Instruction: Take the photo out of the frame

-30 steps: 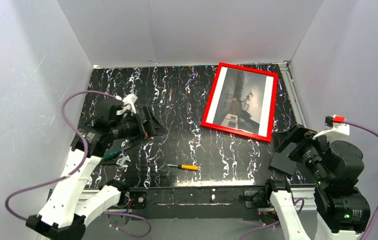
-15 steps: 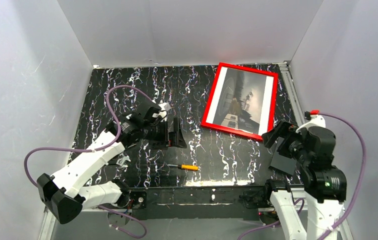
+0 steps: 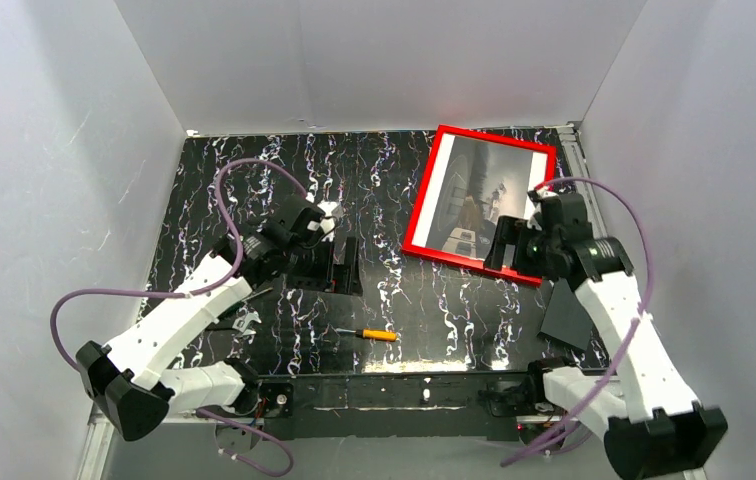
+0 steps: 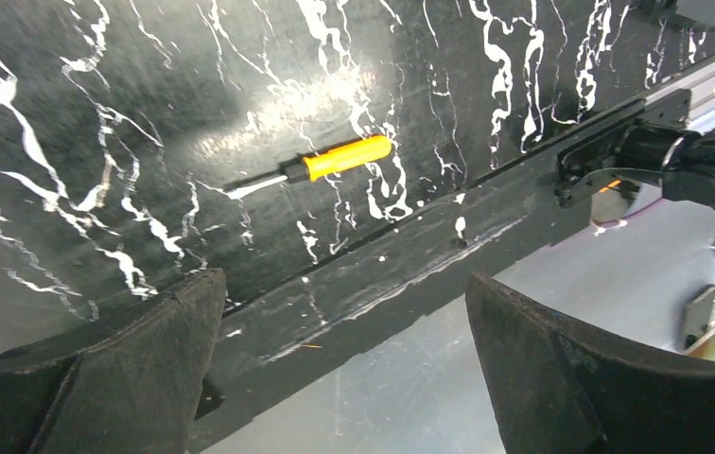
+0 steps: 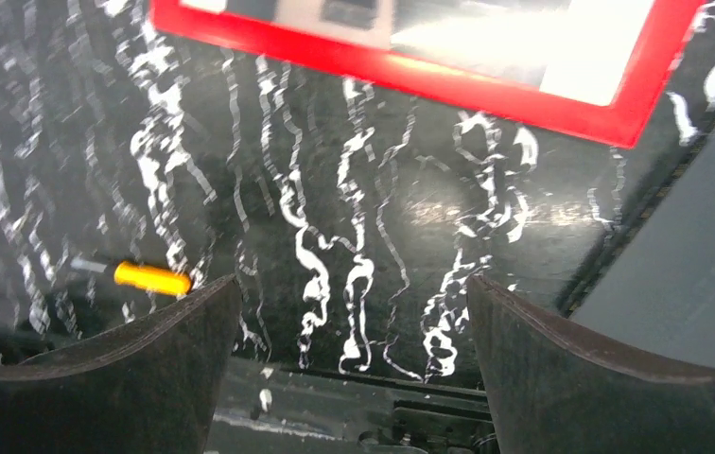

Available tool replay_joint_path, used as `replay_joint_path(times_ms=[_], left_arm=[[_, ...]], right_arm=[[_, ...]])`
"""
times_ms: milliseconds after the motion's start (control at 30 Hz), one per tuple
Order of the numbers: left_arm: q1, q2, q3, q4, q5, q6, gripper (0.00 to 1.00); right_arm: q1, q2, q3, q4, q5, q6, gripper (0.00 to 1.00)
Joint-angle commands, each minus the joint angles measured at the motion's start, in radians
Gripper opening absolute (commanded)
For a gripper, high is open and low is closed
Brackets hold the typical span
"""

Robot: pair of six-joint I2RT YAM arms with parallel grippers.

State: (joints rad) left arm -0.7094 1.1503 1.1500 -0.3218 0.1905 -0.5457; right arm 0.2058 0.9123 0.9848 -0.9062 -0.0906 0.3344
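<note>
Left of centre, the left gripper (image 3: pixel 340 268) hangs wide open, with an orange-handled screwdriver (image 3: pixel 374 334) below it. At upper right lies the red frame (image 3: pixel 426 188), the grey-black, white-edged photo (image 3: pixel 479 195) inside it. The right gripper (image 3: pixel 507 250), jaws spread and empty, covers the frame's lower right corner, beside a grey board (image 3: pixel 566 315).

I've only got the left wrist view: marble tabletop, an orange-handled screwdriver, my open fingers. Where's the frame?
Observer: The frame lies flat at the far right of the table, the photo inside it.
Operator: And the right gripper?
Observer: The right gripper is open, close to the frame's near right corner, not touching it.
Operator: Anything beside that corner?
Observer: A dark grey panel lies on the table, just right of it.
</note>
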Motion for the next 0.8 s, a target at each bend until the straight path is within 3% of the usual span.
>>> replay_joint_path(times_ms=[0, 67, 233, 333, 467, 600, 767], left_arm=[[-0.004, 0.056, 0.147, -0.145, -0.063, 0.142, 1.0], [-0.002, 0.094, 0.209, -0.157, -0.059, 0.172, 1.0], [0.001, 0.205, 0.365, -0.159, -0.003, 0.224, 1.0], [0.008, 0.252, 0.423, -0.159, 0.04, 0.26, 1.0], [0.076, 0.229, 0.358, -0.135, 0.144, 0.24, 1.0], [0.081, 0.192, 0.29, -0.147, 0.119, 0.272, 1.0], [0.082, 0.213, 0.293, -0.148, 0.185, 0.265, 1.0]], right_arm=[[0.021, 0.148, 0.107, 0.068, 0.224, 0.087, 0.96], [0.002, 0.188, 0.113, 0.12, 0.254, 0.086, 0.97], [-0.242, 0.309, 0.132, 0.236, 0.007, 0.053, 0.92], [-0.325, 0.417, 0.172, 0.262, -0.065, 0.044, 0.91], [-0.376, 0.561, 0.242, 0.243, -0.081, 0.019, 0.85], [-0.417, 0.645, 0.25, 0.249, -0.024, -0.011, 0.83], [-0.47, 0.722, 0.232, 0.261, -0.038, -0.041, 0.76]])
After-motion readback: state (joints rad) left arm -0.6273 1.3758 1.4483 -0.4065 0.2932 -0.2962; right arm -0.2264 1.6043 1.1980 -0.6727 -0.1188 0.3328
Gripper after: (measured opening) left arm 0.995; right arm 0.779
